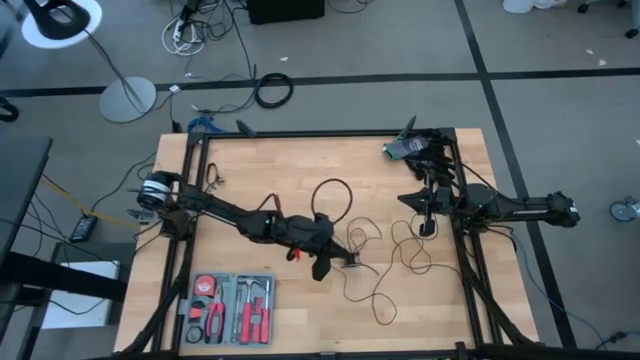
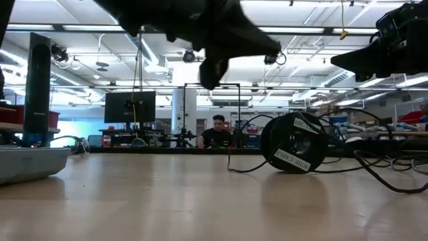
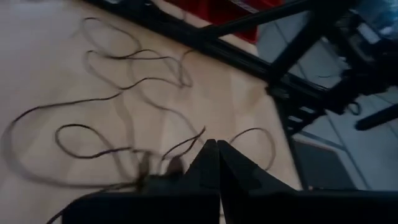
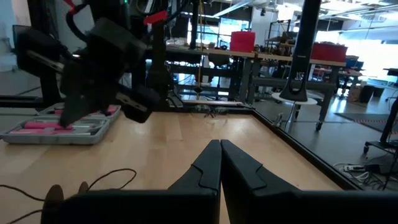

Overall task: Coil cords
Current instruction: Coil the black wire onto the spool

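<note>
The thin black cord [image 1: 372, 262] lies in loose loops on the wooden table, from a round loop [image 1: 331, 193] at mid-table toward the near edge; it also shows in the left wrist view [image 3: 118, 62]. Its round black puck [image 2: 293, 142] stands on its rim on the table right of centre [image 1: 427, 228]. My left gripper [image 1: 325, 268] hangs shut above the loops at mid-table, its tips [image 3: 212, 144] well above the strands. My right gripper [image 4: 219, 144] is shut and empty, held level above the table beside the puck [image 1: 405, 198].
A grey tool tray [image 1: 228, 308] with red-handled tools sits at the table's near left corner. A dark metal frame [image 1: 462, 250] runs along the table's edges. A small green-black device [image 1: 400, 149] lies at the far right corner. A person [image 2: 215, 130] sits in the room beyond the table.
</note>
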### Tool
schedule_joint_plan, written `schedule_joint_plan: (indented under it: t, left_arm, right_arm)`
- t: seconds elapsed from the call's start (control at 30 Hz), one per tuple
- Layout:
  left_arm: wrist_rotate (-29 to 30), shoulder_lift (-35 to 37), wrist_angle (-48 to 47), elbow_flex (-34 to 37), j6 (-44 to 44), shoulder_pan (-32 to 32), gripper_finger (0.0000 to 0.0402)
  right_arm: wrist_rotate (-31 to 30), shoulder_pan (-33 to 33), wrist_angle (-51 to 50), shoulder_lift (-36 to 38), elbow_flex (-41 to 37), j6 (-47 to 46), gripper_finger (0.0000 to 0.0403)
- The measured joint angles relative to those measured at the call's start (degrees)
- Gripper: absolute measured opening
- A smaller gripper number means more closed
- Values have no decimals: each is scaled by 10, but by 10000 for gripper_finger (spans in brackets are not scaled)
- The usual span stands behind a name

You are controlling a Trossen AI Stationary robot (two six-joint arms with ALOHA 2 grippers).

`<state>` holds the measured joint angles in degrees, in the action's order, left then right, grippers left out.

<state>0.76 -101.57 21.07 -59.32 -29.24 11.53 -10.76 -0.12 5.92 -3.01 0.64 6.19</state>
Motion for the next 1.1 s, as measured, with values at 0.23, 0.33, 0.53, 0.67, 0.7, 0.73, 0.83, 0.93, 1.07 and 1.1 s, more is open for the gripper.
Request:
schedule_joint_plan:
  t: [0.23, 0.33, 0.53, 0.67, 0.7, 0.73, 0.83, 0.93, 1.07, 1.1]
  left_arm:
    - [26, 1, 3, 41, -35, 2, 0]
    - [23, 0, -3, 45, -39, 2, 0]
    - [21, 0, 41, 44, -38, 2, 1]
    - [19, 0, 48, 43, -8, 2, 3]
    - [14, 0, 47, 43, -3, 2, 7]
    - [8, 0, 48, 43, 4, 2, 14]
    - [-3, 0, 47, 43, 8, 4, 43]
    - [-4, 0, 49, 43, 31, 6, 74]
    - [14, -5, 50, 43, 51, 13, 99]
    - [19, -10, 54, 43, 52, 14, 101]
  right_arm:
    - [0, 0, 0, 0, 0, 0, 9]
    - [0, 0, 0, 0, 0, 0, 9]
    - [0, 0, 0, 0, 0, 0, 9]
    - [0, 0, 0, 0, 0, 0, 9]
    - [0, 0, 0, 0, 0, 0, 9]
    - [0, 0, 0, 0, 0, 0, 9]
    - [0, 0, 0, 0, 0, 0, 9]
    - [0, 0, 0, 0, 0, 0, 9]
    - [0, 0, 0, 0, 0, 0, 9]
    - [0, 0, 0, 0, 0, 0, 9]
